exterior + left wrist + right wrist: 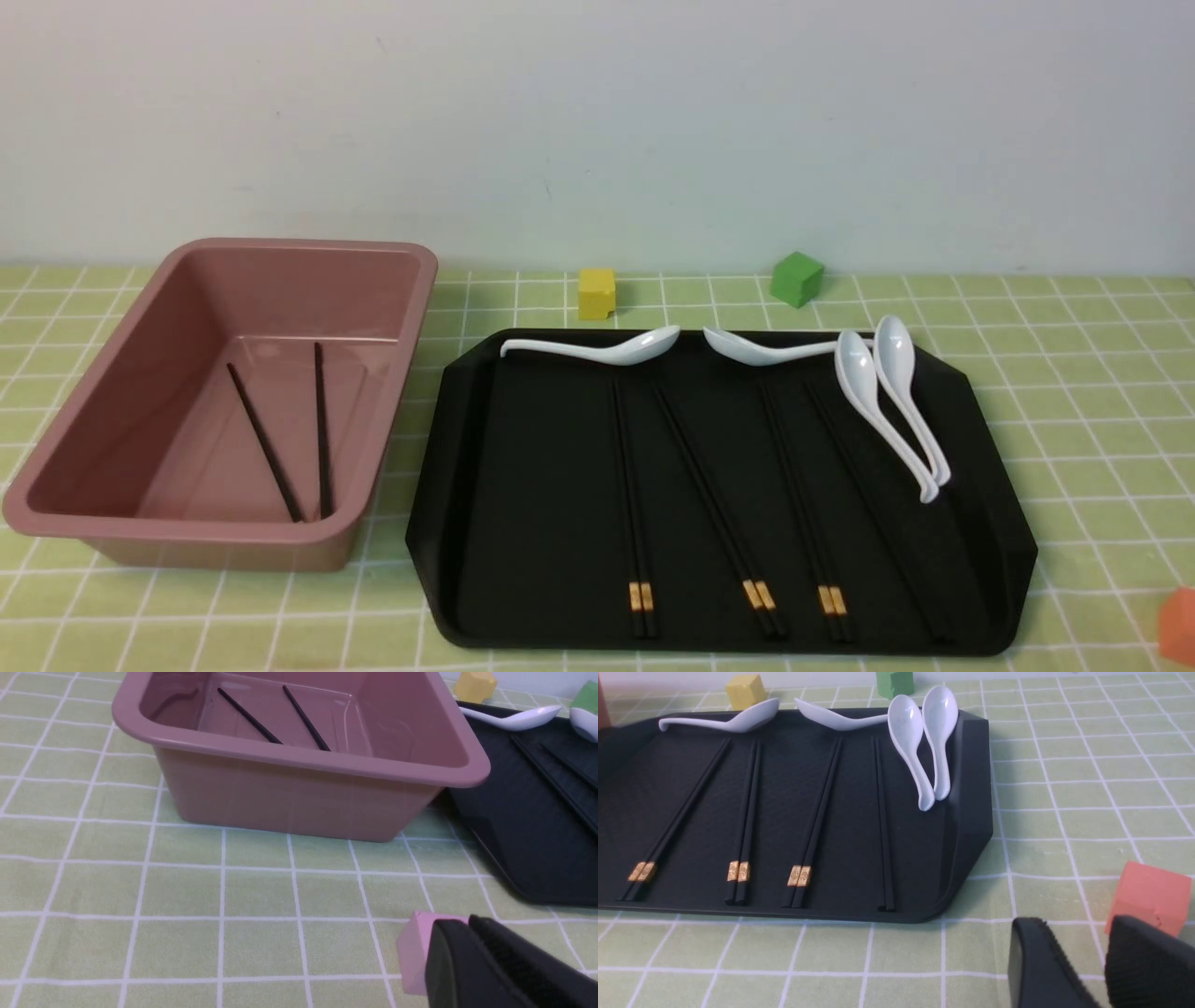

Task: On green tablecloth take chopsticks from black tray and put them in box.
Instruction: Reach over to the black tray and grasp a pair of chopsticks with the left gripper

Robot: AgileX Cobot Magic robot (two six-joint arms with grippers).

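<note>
The black tray [532, 485] lies on the green tablecloth [1102, 392]. Several pairs of black chopsticks [635, 523] lie lengthwise on it, three with gold bands showing; they also show in the right wrist view [745, 821]. The pink-brown box [299, 246] stands left of the tray with two chopsticks [322, 429] on its floor, seen too in the left wrist view [306, 718]. My left gripper [467, 921] is shut and empty, low over the cloth in front of the box [299, 758]. My right gripper [1073, 926] is open and empty, near the tray's [966, 812] front right corner. Neither gripper shows in the front view.
Several white spoons [892, 401] lie along the tray's far and right sides. A yellow cube [597, 293] and a green cube [796, 278] sit behind the tray. A pink cube [416, 947] sits beside my left fingers. An orange cube [1150, 896] sits just beyond my right fingers.
</note>
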